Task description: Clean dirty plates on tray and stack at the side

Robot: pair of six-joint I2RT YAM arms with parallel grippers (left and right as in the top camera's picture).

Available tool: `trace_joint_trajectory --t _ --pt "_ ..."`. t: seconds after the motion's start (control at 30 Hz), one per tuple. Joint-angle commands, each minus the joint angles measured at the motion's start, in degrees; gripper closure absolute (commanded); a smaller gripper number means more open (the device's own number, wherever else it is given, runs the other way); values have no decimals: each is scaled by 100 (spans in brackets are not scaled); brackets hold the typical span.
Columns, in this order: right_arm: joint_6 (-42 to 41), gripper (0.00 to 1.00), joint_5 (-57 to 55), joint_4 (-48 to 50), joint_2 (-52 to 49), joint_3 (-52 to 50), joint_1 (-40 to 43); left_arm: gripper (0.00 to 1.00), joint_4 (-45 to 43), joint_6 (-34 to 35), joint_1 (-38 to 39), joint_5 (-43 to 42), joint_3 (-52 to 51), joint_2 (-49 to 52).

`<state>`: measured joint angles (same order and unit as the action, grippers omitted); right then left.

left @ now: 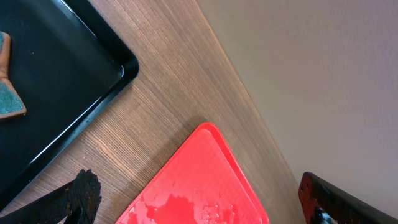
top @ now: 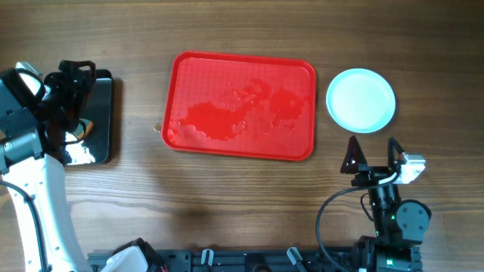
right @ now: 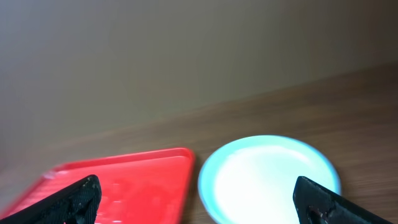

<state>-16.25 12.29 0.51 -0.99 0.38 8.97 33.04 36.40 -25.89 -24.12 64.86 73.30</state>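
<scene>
- The plates [top: 361,100] sat on bare table at right of centre, just beside the wet, emptied tray [top: 242,54]; probably a stack, though the overhead view hid the count.
- The left gripper [top: 79,109], far left, and the right gripper [top: 372,147], lower right, gaped wide, empty.
- Wisest finish: draw the arms back without nudging the plates.

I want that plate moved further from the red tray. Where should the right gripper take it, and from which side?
Probably by the raised rim of the plate at the edge nearest the open right gripper, coming in low from the robot's side. The plate lies flat on the table, so only the rim gives a lip to pinch.
</scene>
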Motion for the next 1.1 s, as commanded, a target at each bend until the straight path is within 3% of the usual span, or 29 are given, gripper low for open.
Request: trace_joint_trajectory --t 0.0,0.7,0.8,0.9,1.0,1.07 --pt "1231 0 -490 -17 83 -9 28 0 -37 50 -11 -70 -2 0" --pt "1473 0 -485 -9 72 -9 26 0 11 -11 -13 35 -2 20" --pt "1473 0 -487 -9 72 -9 28 0 1005 -15 -11 380 -2 15" --pt "1473 0 -487 -9 72 -9 26 0 1182 -892 492 428 -186 -212" --pt "1473 0 -487 -9 72 -9 28 0 4 -2490 1504 428 -1078 -756" --pt "1471 0 -487 -9 72 -9 28 0 -879 -3082 2009 433 -1904 -1276"
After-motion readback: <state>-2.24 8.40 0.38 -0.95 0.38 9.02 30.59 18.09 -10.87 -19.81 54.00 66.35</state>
